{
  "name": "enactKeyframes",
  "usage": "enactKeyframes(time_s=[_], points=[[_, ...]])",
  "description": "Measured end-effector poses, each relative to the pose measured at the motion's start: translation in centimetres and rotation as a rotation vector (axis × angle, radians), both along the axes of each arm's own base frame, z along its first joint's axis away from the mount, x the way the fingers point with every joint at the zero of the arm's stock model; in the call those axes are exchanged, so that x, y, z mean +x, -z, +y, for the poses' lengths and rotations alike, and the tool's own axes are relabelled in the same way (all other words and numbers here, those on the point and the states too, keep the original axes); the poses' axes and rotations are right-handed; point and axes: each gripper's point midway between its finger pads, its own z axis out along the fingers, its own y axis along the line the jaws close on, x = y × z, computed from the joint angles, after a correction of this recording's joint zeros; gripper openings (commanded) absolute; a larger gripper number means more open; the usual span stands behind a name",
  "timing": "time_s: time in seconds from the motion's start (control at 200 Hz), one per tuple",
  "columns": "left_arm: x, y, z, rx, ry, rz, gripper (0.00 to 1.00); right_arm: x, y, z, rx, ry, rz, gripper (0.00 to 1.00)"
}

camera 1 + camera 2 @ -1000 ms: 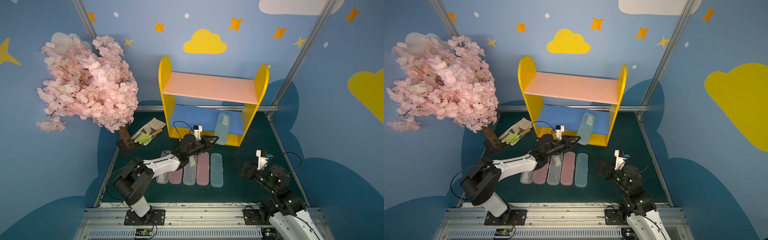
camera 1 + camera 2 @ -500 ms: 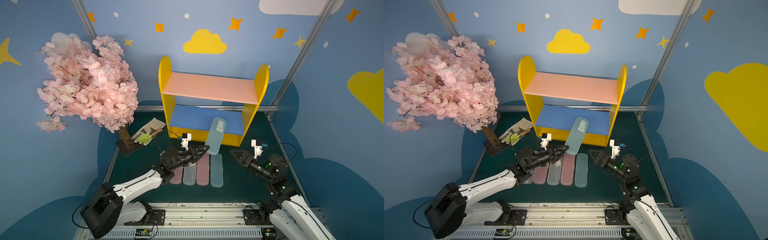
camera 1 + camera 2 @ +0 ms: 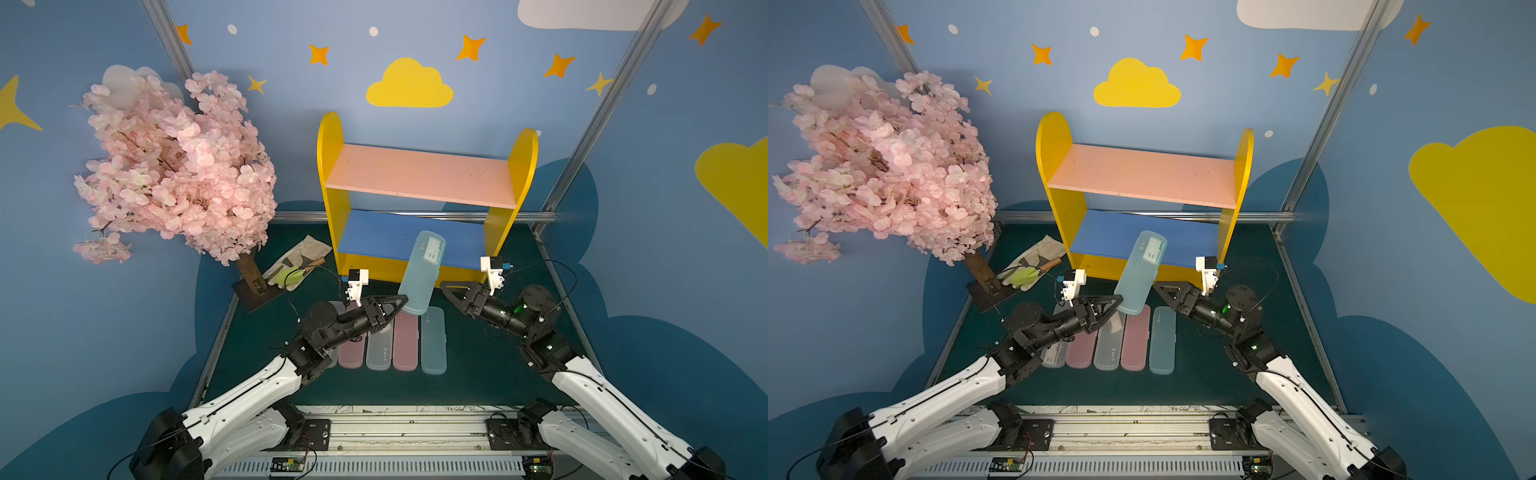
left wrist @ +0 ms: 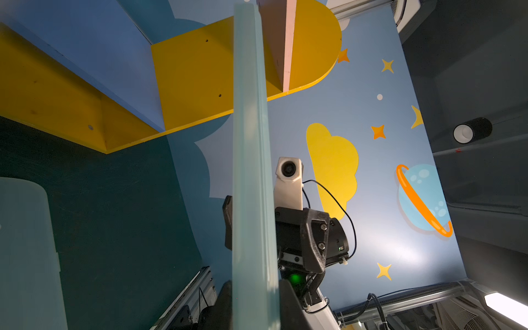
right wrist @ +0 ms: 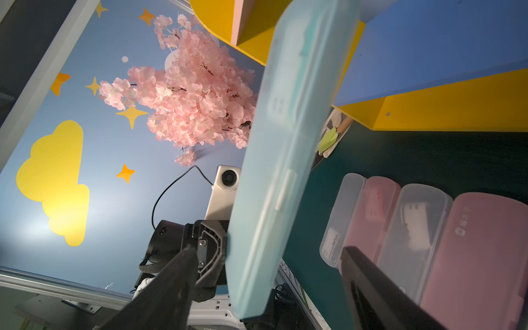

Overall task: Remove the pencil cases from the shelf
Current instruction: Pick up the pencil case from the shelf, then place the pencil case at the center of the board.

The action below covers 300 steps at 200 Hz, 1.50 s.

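The left end effector (image 3: 401,301) is pinching the blue pencil case (image 3: 423,266) by its lower end, jaws closed tight on it. The case is tilting up in the air, its top end hanging over the front of the shelf's (image 3: 331,166) lower board. The right end effector (image 3: 448,287) is hovering beside it, jaws spread wide, holding nothing. The case is looking light, stiff and slick — gripping nearer mid-length is probably going to steady it.
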Motion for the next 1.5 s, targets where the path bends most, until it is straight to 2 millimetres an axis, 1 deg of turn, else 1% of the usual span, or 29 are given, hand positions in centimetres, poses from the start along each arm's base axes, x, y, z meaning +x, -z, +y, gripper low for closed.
enactKeyframes(time_s=[0.075, 0.145, 0.215, 0.41, 0.671, 0.911, 0.991, 1.041, 1.136, 1.206, 1.241, 1.277, 1.367, 1.417, 1.447, 1.472, 1.502], points=[[-0.1, 0.2, -0.1, 0.006, 0.003, 0.008, 0.03, 0.2, -0.9, 0.5, 0.012, -0.008, -0.015, 0.75], [-0.1, 0.3, -0.1, 0.008, 0.005, 0.01, 0.03, 0.5, -1.1, 0.7, 0.018, -0.007, -0.015, 0.72], [-0.3, 0.2, -0.1, 0.008, 0.008, 0.009, 0.03, 0.8, -0.9, 0.8, 0.017, -0.003, -0.002, 0.7], [-0.5, -0.3, 0.1, -0.002, 0.008, -0.003, 0.03, 1.7, 0.3, 1.2, 0.01, 0.01, 0.055, 0.68], [-1.0, -0.5, -0.1, -0.005, 0.025, -0.007, 0.03, 2.1, 0.5, 1.9, 0.022, -0.002, 0.072, 0.64], [-1.4, -0.5, -0.4, -0.007, 0.04, -0.01, 0.03, 2.3, 0.5, 2.9, 0.055, -0.031, 0.094, 0.48], [-1.5, -0.6, -0.4, -0.008, 0.042, -0.011, 0.03, 2.3, 0.1, 3.0, 0.07, -0.035, 0.085, 0.44], [-1.5, -0.8, -0.5, -0.013, 0.043, -0.018, 0.03, 2.3, -0.2, 3.0, 0.082, -0.036, 0.082, 0.4], [-1.6, -1.4, -0.5, -0.024, 0.045, -0.033, 0.06, 2.3, -0.7, 2.9, 0.102, -0.034, 0.071, 0.33], [-1.5, -1.6, -0.5, -0.027, 0.045, -0.036, 0.12, 2.3, -1.2, 2.9, 0.121, -0.034, 0.067, 0.27], [-1.5, -1.6, -0.6, -0.027, 0.045, -0.037, 0.17, 2.3, -1.5, 2.9, 0.132, -0.033, 0.062, 0.23], [-1.4, -1.6, -0.7, -0.023, 0.046, -0.037, 0.23, 2.3, -1.7, 2.9, 0.143, -0.031, 0.063, 0.21], [-1.2, -1.4, -1.0, -0.014, 0.049, -0.037, 0.48, 2.4, -2.1, 2.8, 0.159, -0.025, 0.059, 0.17], [-1.0, -1.5, -1.2, -0.009, 0.05, -0.04, 0.66, 2.3, -2.0, 2.8, 0.157, -0.026, 0.061, 0.16], [-1.0, -1.6, -1.2, -0.01, 0.049, -0.038, 0.75, 2.3, -1.8, 2.8, 0.155, -0.026, 0.063, 0.15], [-0.9, -1.7, -1.2, -0.01, 0.046, -0.042, 0.81, 2.3, -1.6, 2.8, 0.151, -0.025, 0.065, 0.15], [-0.8, -1.8, -1.2, -0.005, 0.039, -0.043, 0.85, 2.4, -1.4, 2.8, 0.146, -0.023, 0.067, 0.14]])
